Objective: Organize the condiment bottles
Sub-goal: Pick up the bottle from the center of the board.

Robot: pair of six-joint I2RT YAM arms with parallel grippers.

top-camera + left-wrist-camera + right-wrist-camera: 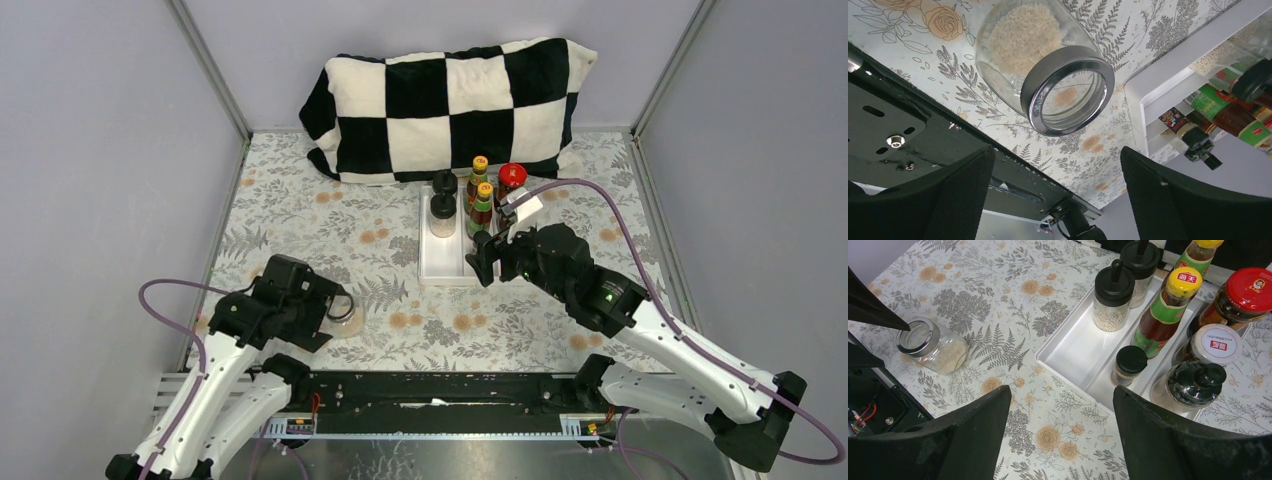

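A squat clear glass jar (347,318) (1043,65) (933,345) with a metal-rimmed lid and pale grains inside stands alone on the floral cloth at the near left. My left gripper (335,314) (1056,150) is open right beside it and holds nothing. The other condiment bottles stand in the white tray (440,262) (1083,347). Among them are two yellow-capped bottles (480,170) (1168,305), a red-lidded jar (511,180) (1243,295) and black-capped spice jars (442,210) (1113,295). My right gripper (483,258) (1062,390) hangs open and empty above the tray's near corner.
A black-and-white checkered pillow (450,100) lies against the back wall behind the tray. Grey walls close in both sides. The black mounting rail (440,390) runs along the near edge. A white-lidded jar (1215,345) and a dark stoppered bottle (1193,385) stand at the tray's near right.
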